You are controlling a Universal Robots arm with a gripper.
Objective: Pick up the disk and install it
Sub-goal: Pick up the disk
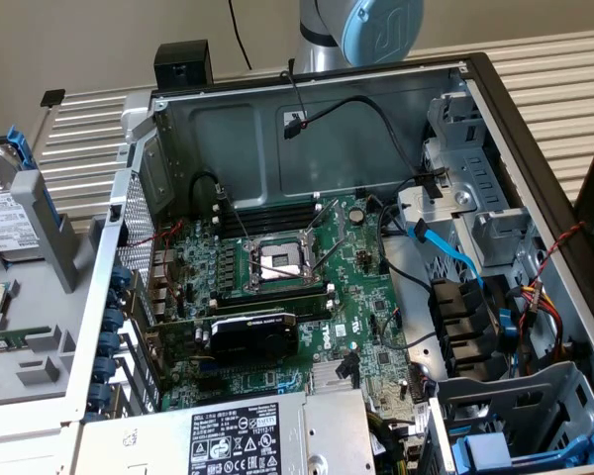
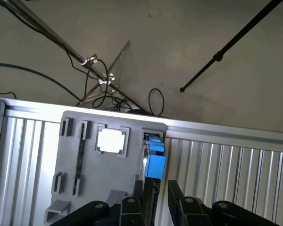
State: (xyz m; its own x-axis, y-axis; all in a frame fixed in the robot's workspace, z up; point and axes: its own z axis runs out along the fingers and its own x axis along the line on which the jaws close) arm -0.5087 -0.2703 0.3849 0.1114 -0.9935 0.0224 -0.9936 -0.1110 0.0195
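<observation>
1. Disk (image 1: 2, 218) stands on edge in a slot of the grey holder (image 1: 49, 341). In the exterior view it is at about 9 o'clock from the open computer case (image 1: 307, 129), wholly outside it.
2. The gripper (image 2: 155, 184) is lined up over the disk in the wrist view, with its jaws apart and one finger on each side of the disk's thin edge. The blue end tab (image 2: 155, 165) shows just past the fingertips.
3. A gap shows beside one finger, so I judge the disk is straddled but not clamped.
4. Done so far: the approach and alignment.
5. Not done: the lift and the whole installation. The drive cage (image 1: 535, 396), at about 4 o'clock from the motherboard (image 1: 356, 287), has not received the disk.
</observation>
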